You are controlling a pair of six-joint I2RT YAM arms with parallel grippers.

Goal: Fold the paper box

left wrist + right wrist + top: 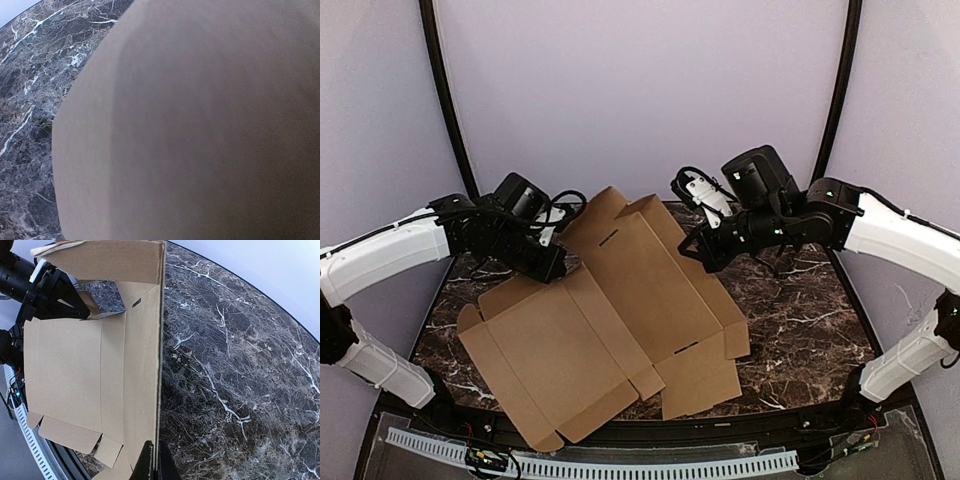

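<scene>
The paper box (620,300) is a brown die-cut cardboard sheet, partly folded, in the middle of the marble table (800,300). Its right side panel stands upright, and my right gripper (690,248) is shut on that panel's top edge. In the right wrist view the two black fingers (149,465) pinch the thin cardboard edge of the paper box (75,370). My left gripper (558,265) is at the sheet's back left, its shut tip against a small flap under a raised back panel; whether it pinches the flap cannot be told. Blurred cardboard (200,125) fills the left wrist view and hides those fingers.
Dark marble table (240,365) lies bare to the right of the upright panel and to the left of the sheet (25,75). A white perforated strip (620,465) runs along the near edge. A pale curved backdrop with two black poles closes off the back.
</scene>
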